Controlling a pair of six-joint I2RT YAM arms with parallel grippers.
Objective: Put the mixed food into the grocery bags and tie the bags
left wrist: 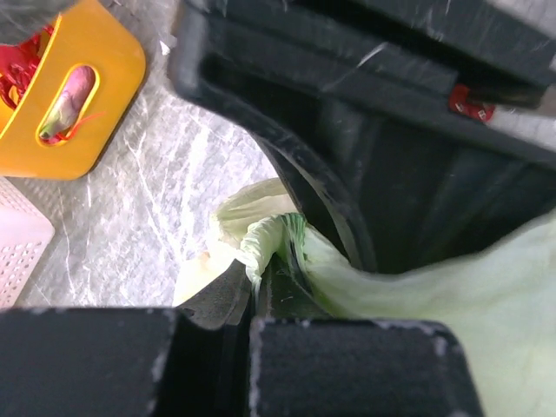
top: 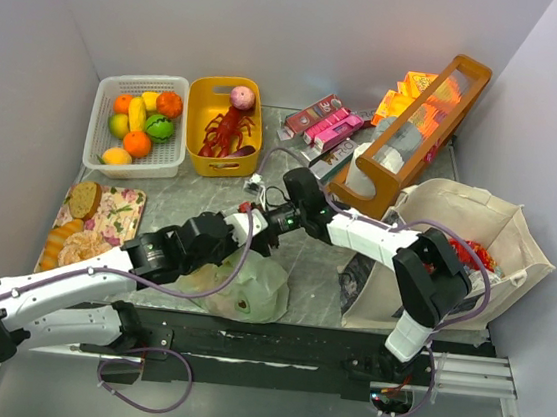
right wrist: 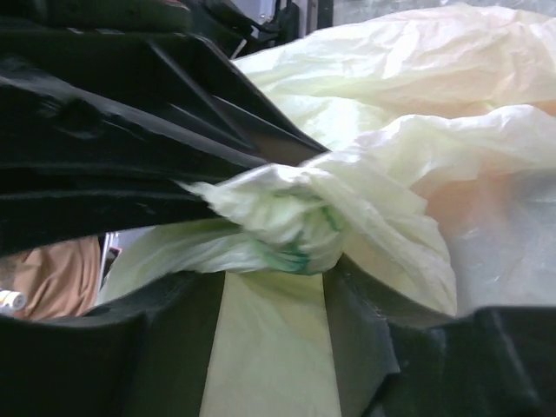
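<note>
The pale green plastic bag (top: 246,287) lies at the near middle, its handles twisted into a knot (right wrist: 295,230). My left gripper (top: 244,229) is shut on a twisted handle strand (left wrist: 261,245) just above the bag. My right gripper (top: 264,216) meets it from the right. Its fingers (right wrist: 360,317) stand a little apart, with taut bag plastic filling the gap below the knot. The left gripper's black body (right wrist: 104,148) shows in the right wrist view. The beige canvas tote (top: 478,226) stands at the right with red packets (top: 476,254) inside.
At the back stand a white basket (top: 100,143) of toy fruit, a yellow basket (top: 201,109) with a red lobster (top: 227,132), pink boxes (top: 328,126) and a wooden crate (top: 413,133). A floral board (top: 122,213) with bread lies at the left.
</note>
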